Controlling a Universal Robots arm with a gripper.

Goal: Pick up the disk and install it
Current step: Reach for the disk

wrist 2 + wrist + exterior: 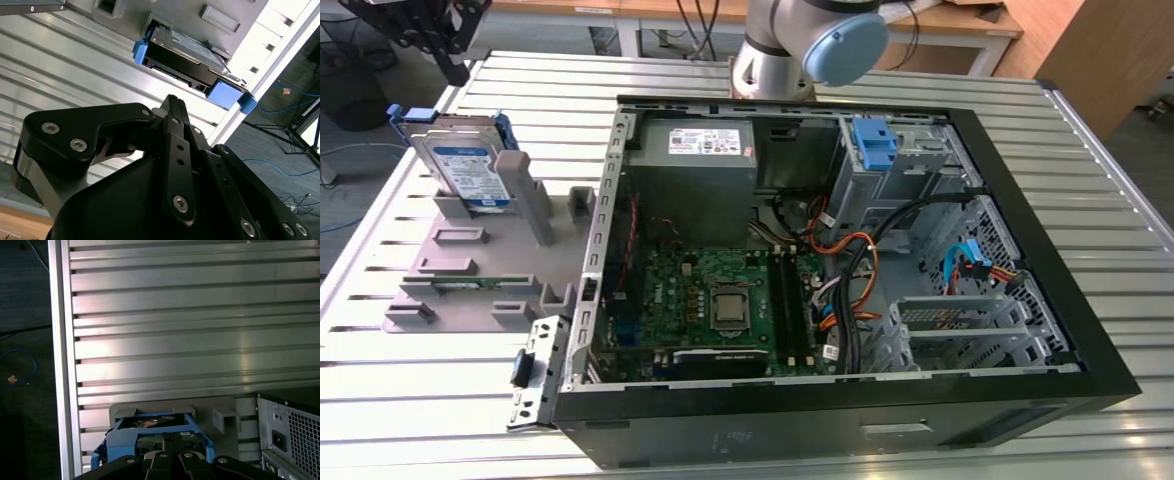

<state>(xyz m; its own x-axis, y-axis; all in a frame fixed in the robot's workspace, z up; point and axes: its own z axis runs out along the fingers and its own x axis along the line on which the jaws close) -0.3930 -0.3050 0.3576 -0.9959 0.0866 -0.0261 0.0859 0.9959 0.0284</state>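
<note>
- Progress: nothing is done that you can see. The disk [464,165] stands on edge in the grey holder [454,290]. It is on the slatted worktop [560,90], just beside the open computer case [854,425] on the exterior view's left, and outside the case.
- Judgement: the pick-up is not yet made, so the lift, the carry and the install are all left to do.
- Hand [454,65]: it hangs above the disk's upper end and carries nothing. I can't make out any contact with the disk.
- In both wrist views the hand's [172,100] tips look pressed together rather than spread, and nothing is pinched between them. Take that as a reading, not a certainty.
- In the first wrist view the hand [167,442] sits in line with the disk's [145,424] top edge, with the case's rear panel off to one side.
- Disk, look: a flat rectangular silver-metal body. The exterior view shows a white-and-blue label on the broad face.
- Blue plastic rails run along its sides. In the second wrist view they show as blue tabs at both ends of the disk [182,50].
- It sits upright, or leaning only slightly. Grey posts of the holder stand against its face.
- Don't confuse it with the grey power supply [700,150] or the upright blue latch [874,140], both inside the case.
</note>
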